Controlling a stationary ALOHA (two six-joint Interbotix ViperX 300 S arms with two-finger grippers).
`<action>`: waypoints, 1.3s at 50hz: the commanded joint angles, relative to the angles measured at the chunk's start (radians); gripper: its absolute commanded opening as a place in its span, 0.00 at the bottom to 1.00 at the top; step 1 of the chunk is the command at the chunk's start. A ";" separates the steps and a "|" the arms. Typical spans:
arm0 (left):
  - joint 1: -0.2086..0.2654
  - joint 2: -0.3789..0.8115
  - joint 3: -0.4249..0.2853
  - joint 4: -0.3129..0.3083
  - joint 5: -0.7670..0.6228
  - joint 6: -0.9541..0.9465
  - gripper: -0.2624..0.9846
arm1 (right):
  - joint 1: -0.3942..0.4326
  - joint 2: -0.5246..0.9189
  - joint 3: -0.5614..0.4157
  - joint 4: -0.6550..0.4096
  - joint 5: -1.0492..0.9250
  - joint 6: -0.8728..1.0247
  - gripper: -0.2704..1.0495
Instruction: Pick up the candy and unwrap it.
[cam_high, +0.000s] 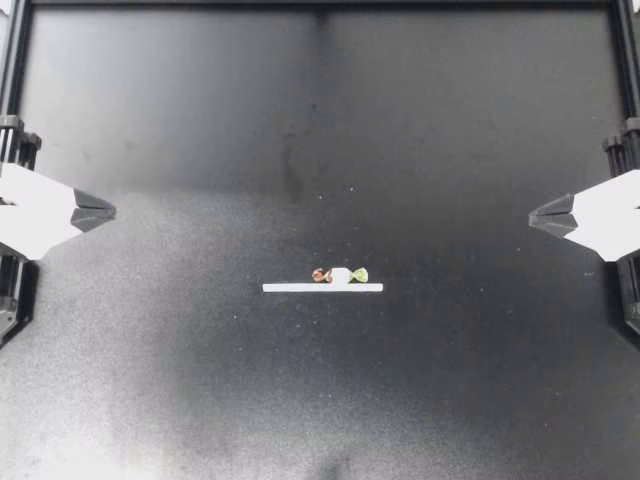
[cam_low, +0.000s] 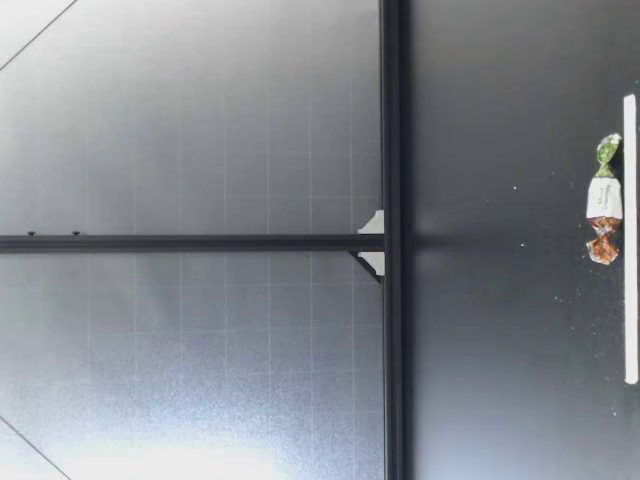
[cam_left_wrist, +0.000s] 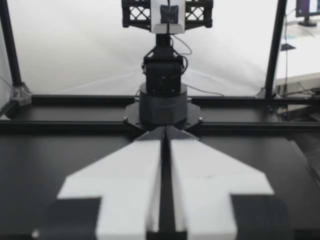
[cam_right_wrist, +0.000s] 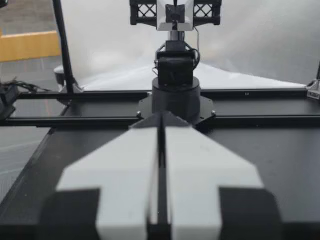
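A small wrapped candy (cam_high: 339, 275) lies on the black table, white in the middle with one brown twisted end and one green one. It rests just behind a white tape strip (cam_high: 322, 288). The low view shows the candy (cam_low: 604, 200) lying flat beside the strip (cam_low: 630, 238). My left gripper (cam_high: 112, 211) waits at the table's left edge, shut and empty, far from the candy. My right gripper (cam_high: 533, 215) waits at the right edge, also shut and empty. In the left wrist view the left gripper (cam_left_wrist: 165, 132) has its white fingers pressed together; the right gripper (cam_right_wrist: 161, 120) looks the same in its own view.
The black table (cam_high: 320, 150) is bordered by a dark metal frame (cam_high: 320, 4). Each wrist view looks across the table at the opposite arm's base (cam_left_wrist: 163, 95) (cam_right_wrist: 175, 90). A dark frame rail (cam_low: 392, 240) crosses the low view behind the table.
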 joint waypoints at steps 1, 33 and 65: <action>0.008 0.012 -0.006 -0.002 -0.023 0.012 0.15 | -0.005 0.006 -0.020 -0.002 -0.008 -0.002 0.13; 0.008 0.038 -0.003 -0.003 -0.046 0.018 0.14 | -0.075 0.543 -0.380 -0.006 0.440 0.002 0.23; 0.008 0.043 0.018 -0.003 -0.051 0.048 0.14 | -0.077 1.048 -0.595 -0.006 0.719 0.006 0.63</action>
